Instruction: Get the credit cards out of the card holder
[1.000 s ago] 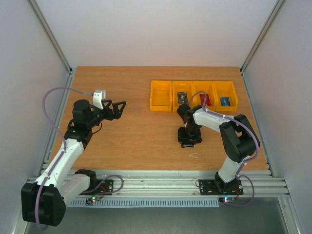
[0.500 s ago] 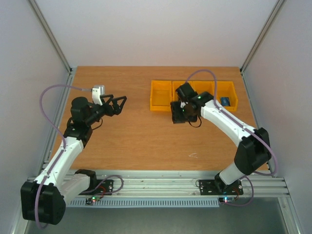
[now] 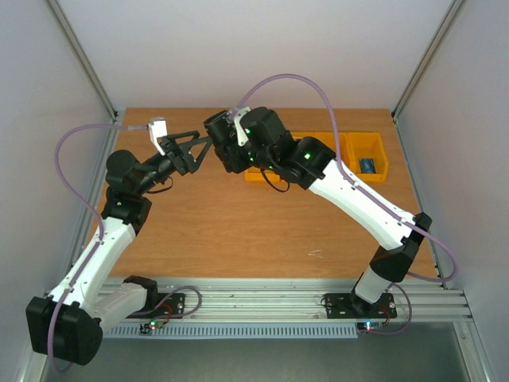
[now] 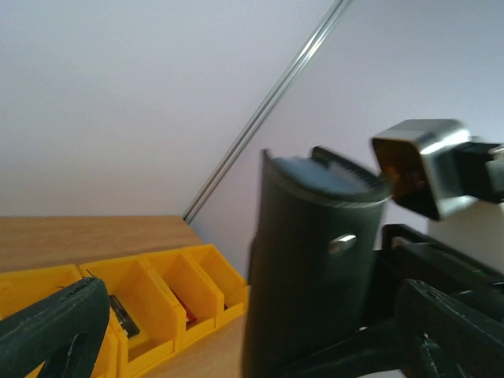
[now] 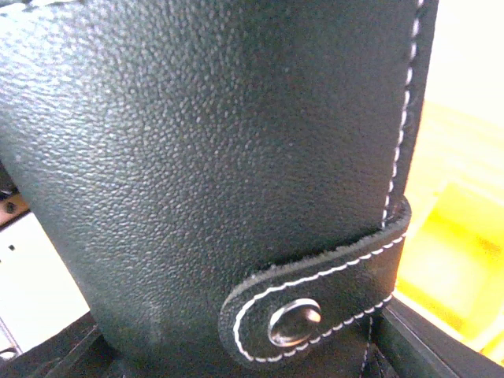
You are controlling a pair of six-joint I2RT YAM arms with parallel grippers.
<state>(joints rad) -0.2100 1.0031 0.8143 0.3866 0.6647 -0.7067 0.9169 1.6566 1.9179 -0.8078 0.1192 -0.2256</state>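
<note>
The black card holder (image 5: 205,150) is closed, its tab (image 5: 315,299) snapped shut. It stands upright in the air over the back of the table. My right gripper (image 3: 221,147) is shut on its lower part, and it fills the right wrist view. In the left wrist view the card holder (image 4: 311,268) stands between the wide-open fingers of my left gripper (image 4: 236,339), apart from the left finger (image 4: 47,331). A red card (image 4: 186,313) and a dark card (image 4: 123,315) lie in yellow bins. A blue card (image 3: 367,165) lies in the far right bin.
A row of yellow bins (image 3: 318,143) stands at the back right of the wooden table (image 3: 238,231), under and behind the right arm. White walls and metal frame posts close in the back and sides.
</note>
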